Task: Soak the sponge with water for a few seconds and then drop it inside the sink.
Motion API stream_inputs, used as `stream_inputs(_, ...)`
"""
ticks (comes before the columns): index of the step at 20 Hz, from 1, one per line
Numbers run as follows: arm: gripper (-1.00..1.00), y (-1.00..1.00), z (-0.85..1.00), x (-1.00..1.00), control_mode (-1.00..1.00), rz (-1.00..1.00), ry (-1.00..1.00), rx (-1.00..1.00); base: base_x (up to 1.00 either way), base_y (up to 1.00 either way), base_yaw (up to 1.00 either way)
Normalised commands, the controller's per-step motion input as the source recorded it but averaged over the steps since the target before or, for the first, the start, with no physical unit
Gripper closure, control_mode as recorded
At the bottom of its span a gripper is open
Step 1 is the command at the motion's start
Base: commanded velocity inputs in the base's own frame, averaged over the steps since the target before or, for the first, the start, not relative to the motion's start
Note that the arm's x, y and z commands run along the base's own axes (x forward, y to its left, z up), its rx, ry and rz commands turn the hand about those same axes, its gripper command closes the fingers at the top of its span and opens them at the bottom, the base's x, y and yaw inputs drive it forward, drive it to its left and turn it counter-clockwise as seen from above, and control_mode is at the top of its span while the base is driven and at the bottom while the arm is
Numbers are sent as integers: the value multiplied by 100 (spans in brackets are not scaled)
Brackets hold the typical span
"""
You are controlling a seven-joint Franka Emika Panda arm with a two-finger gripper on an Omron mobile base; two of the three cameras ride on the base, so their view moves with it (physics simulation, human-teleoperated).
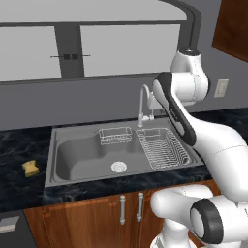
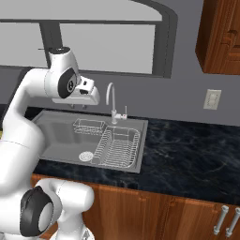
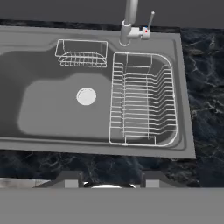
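The sponge [image 1: 31, 168] lies flat on the black marbled worktop [image 1: 19, 145], to the left of the sink [image 1: 72, 155] and clear of its rim, well apart from the arm. Nothing touches it.

The sink is a wide grey steel basin set into the worktop. A round drain [image 1: 118, 167] sits in the floor of its open left part, a small wire basket [image 1: 115, 135] hangs along the back wall, and a wire dish rack [image 1: 162, 147] takes up the right part. The faucet [image 1: 144, 104] rises from the back rim between the basket and the rack, its spout curving forward, with a small lever beside its base.

The end effector [image 2: 78, 106] hangs in the air above the sink, in front of the grey wall and near the faucet, well above the basin floor. In the hand view its 2 dark fingertips [image 3: 69, 179] rise at the bottom edge, over the front strip of worktop, with the drain, basket and rack spread out beyond them. The fingers are wide apart and nothing is between them.

A window runs along the wall behind the sink, a wall switch [image 2: 212, 99] sits to the right, and wooden cabinet doors [image 1: 97, 218] with metal handles stand below the worktop.
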Motion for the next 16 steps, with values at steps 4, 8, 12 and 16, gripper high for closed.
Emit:
stream_inputs(4, -100, 0, 0, 16, -100, 0, 0, 0, 0, 0, 0)
stream_inputs(8, -100, -18, -11, 9, -100, 0, -7, 0, 0, 0, 0)
stream_inputs(12, -100, -29, -2, 1, -100, 0, -8, 0, 0, 0, 0)
stream_inputs(16, -100, -31, 0, 0, -100, 0, -4, 0, 0, 0, 0)
